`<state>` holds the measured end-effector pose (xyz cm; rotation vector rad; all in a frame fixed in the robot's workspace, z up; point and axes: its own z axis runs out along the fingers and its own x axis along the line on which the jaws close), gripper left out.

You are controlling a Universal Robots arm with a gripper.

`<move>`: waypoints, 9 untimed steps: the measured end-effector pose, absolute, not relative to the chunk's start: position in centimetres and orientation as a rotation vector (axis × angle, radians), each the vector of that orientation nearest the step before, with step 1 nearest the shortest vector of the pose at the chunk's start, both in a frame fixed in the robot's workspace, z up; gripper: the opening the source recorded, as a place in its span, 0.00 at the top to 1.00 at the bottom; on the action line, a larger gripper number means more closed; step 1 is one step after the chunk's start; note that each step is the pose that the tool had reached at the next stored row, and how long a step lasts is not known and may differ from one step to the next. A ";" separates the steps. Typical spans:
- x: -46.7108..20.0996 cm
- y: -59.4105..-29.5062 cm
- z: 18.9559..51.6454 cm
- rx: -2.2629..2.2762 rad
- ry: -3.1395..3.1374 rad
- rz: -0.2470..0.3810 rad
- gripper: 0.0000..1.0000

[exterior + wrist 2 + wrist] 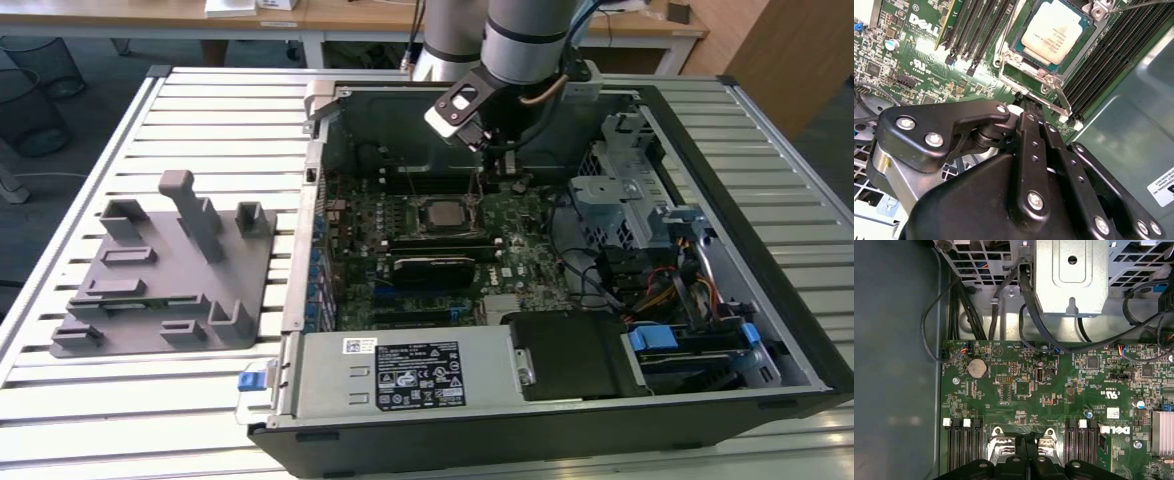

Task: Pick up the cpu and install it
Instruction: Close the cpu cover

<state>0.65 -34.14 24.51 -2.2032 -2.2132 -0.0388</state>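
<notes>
In the middle of the exterior view I see the cpu (441,213) seated on the motherboard (521,240); the gripper (499,172), fingers together, hangs just beside it.

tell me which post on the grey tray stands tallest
The slim central post on the grey tray; it rises well above the squat blocks on either side.

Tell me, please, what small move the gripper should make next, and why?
Probably a short move sideways toward the socket, to push its raised metal frame over the cpu: the pale silvery square cpu already lies in its metal-framed socket on the green motherboard, and the black gripper looks shut and empty, its tips close beside that socket.
</notes>
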 end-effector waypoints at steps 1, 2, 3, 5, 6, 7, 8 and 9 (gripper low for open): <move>0.6 -34.1 24.5 -2.203 -2.213 -0.039 0.89; 0.6 -34.1 24.5 -2.203 -2.213 -0.039 0.89; 0.6 -34.1 24.5 -2.203 -2.213 -0.039 0.89; 0.5 -34.1 24.5 -2.203 -2.213 -0.039 0.89; 0.4 -34.1 24.5 -2.203 -2.213 -0.039 0.89; 0.4 -34.1 24.5 -2.203 -2.213 -0.039 0.89; 0.3 -34.1 24.5 -2.203 -2.213 -0.039 0.89; 0.3 -34.1 24.5 -2.203 -2.213 -0.039 0.89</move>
